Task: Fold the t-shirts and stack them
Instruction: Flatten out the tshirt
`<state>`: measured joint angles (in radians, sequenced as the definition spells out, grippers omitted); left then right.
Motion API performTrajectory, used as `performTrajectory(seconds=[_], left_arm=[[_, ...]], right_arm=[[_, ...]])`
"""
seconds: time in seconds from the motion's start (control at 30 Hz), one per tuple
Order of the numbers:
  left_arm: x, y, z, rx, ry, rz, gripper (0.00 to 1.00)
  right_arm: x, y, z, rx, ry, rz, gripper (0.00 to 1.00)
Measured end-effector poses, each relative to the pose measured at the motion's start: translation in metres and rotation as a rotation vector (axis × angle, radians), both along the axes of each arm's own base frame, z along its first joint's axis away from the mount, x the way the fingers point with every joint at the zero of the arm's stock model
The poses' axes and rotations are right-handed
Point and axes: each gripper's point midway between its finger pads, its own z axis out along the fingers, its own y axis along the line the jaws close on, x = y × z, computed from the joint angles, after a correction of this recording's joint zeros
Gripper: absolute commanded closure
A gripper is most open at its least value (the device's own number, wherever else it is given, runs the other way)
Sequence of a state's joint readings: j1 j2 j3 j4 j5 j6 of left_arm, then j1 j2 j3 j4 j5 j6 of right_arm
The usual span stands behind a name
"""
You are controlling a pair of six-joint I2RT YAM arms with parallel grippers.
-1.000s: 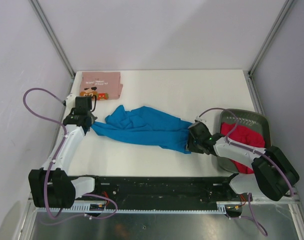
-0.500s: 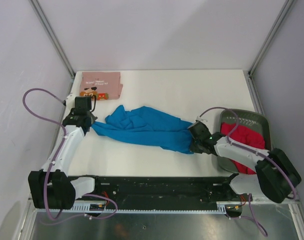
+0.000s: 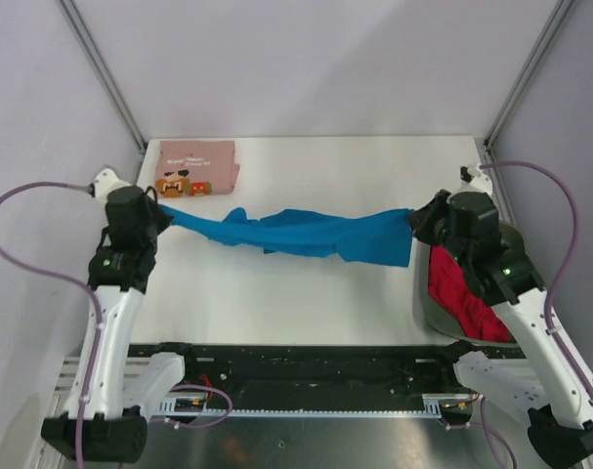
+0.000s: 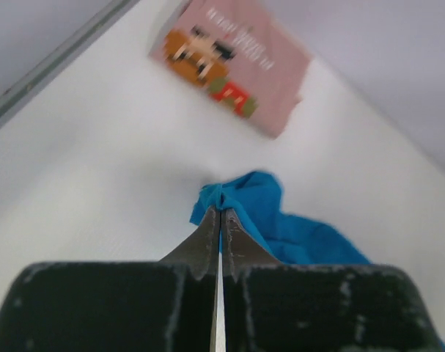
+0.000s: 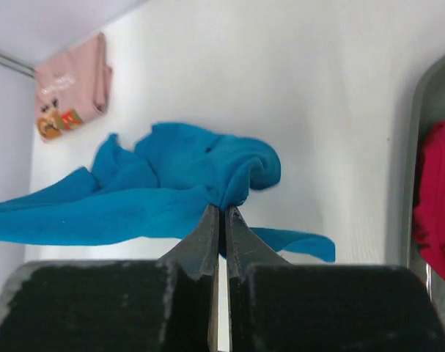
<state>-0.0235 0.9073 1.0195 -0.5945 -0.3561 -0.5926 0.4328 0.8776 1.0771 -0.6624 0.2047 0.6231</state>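
Observation:
The blue t-shirt (image 3: 296,233) hangs stretched above the table between both arms. My left gripper (image 3: 159,210) is shut on its left end; the wrist view shows blue cloth (image 4: 266,213) pinched at the tips of that gripper (image 4: 221,211). My right gripper (image 3: 413,217) is shut on its right end, where bunched blue cloth (image 5: 185,176) meets the tips of that gripper (image 5: 222,209). The folded pink t-shirt (image 3: 196,164) with its cartoon print lies flat at the back left, also in the left wrist view (image 4: 237,62). The red t-shirt (image 3: 462,293) lies crumpled in the basket.
The dark grey basket (image 3: 506,234) sits at the table's right edge, partly under my right arm. Metal frame posts stand at the back corners. White table surface (image 3: 306,303) lies below the hanging shirt.
Both arms have risen and drawn apart, lifting the blue t-shirt off the table and stretching it. The right gripper has shut on its right end beside the basket.

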Motion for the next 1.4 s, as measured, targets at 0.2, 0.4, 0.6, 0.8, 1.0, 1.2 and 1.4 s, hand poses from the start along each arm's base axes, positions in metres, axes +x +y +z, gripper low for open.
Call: performTrajectory(seconds=[0.2, 0.4, 0.6, 0.8, 1.0, 1.2, 1.4], left_arm=[[-0.019, -0.014, 0.097, -0.033, -0.266, -0.078, 1.00], [-0.038, -0.022, 0.165, -0.043, -0.433, -0.131, 1.00], [-0.037, -0.026, 0.209, -0.045, -0.515, -0.151, 1.00], [-0.002, -0.031, 0.214, -0.054, -0.497, -0.172, 1.00], [0.066, -0.041, 0.193, -0.084, -0.415, -0.212, 1.00], [0.157, -0.054, 0.173, -0.128, -0.357, -0.253, 1.00], [0.235, -0.059, 0.214, -0.127, -0.462, -0.273, 1.00]], right_arm=[[-0.001, -0.010, 0.054, 0.026, -0.117, -0.023, 1.00], [-0.004, -0.019, 0.112, 0.059, -0.246, -0.051, 1.00], [-0.003, -0.030, 0.181, 0.066, -0.394, -0.091, 1.00], [0.017, -0.030, 0.209, 0.043, -0.462, -0.116, 1.00], [0.079, -0.028, 0.196, -0.007, -0.452, -0.156, 1.00], [0.178, -0.034, 0.160, -0.032, -0.375, -0.191, 1.00], [0.230, -0.039, 0.198, -0.007, -0.467, -0.210, 1.00]])
